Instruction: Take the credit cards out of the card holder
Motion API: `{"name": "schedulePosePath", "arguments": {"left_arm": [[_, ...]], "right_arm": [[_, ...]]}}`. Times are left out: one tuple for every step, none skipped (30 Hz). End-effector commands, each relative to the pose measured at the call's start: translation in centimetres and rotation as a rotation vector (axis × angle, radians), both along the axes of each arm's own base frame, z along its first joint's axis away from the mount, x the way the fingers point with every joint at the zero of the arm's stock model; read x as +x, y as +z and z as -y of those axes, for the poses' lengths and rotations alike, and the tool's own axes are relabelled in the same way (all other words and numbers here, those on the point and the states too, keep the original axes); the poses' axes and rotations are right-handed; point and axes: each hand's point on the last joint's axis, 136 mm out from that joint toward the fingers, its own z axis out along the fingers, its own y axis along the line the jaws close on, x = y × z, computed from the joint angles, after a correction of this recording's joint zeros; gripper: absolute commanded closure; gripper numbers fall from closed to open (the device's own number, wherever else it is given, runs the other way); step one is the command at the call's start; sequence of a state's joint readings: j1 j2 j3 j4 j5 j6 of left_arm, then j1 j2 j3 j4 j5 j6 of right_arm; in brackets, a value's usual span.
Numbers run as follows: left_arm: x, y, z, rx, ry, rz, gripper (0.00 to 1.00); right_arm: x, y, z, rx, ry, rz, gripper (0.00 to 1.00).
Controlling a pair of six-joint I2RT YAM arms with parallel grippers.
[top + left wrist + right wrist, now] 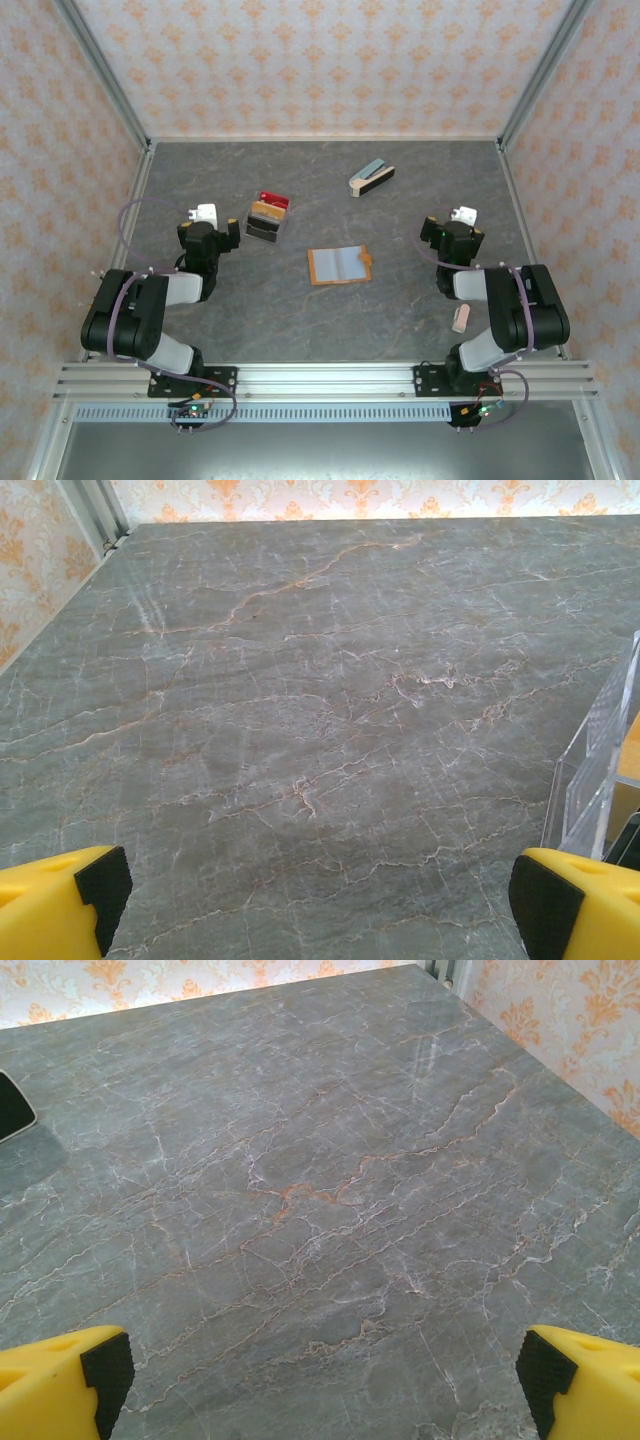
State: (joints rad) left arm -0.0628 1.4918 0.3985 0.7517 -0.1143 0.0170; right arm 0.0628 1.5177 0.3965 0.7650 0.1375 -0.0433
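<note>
Left gripper [207, 226]: jaws spread wide, nothing between them. In its wrist view we see the yellow fingers with black pads [102, 883] at the bottom corners, with bare grey marbled tabletop [300, 680] between and ahead of them. The clear acrylic card holder sits just to its right, apart from the fingers. It holds the red, tan and black cards [267, 214].

Right gripper [456, 232]: jaws also wide, holding nothing, over bare tabletop.

A small flat orange-tan clipboard lies between the two grippers, pale paper on it. It is right of the left gripper, left of the right one, and slightly nearer the arm bases than either. Neither gripper touches it.

A grey-blue and black wedge-shaped object [371, 178] lies ahead and left of the right gripper, well apart from it.
</note>
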Motion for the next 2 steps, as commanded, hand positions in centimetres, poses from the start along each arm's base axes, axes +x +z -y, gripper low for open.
{"name": "schedulePosePath", "arguments": {"left_arm": [[0.65,0.7,-0.33,-0.004,0.014,0.019,0.0],[0.64,0.7,-0.34,-0.003,0.014,0.018,0.0]], "right_arm": [[0.66,1.09,0.02,0.001,0.003,0.04,0.0],[0.54,1.07,-0.44,0.002,0.035,0.045,0.0]]}}
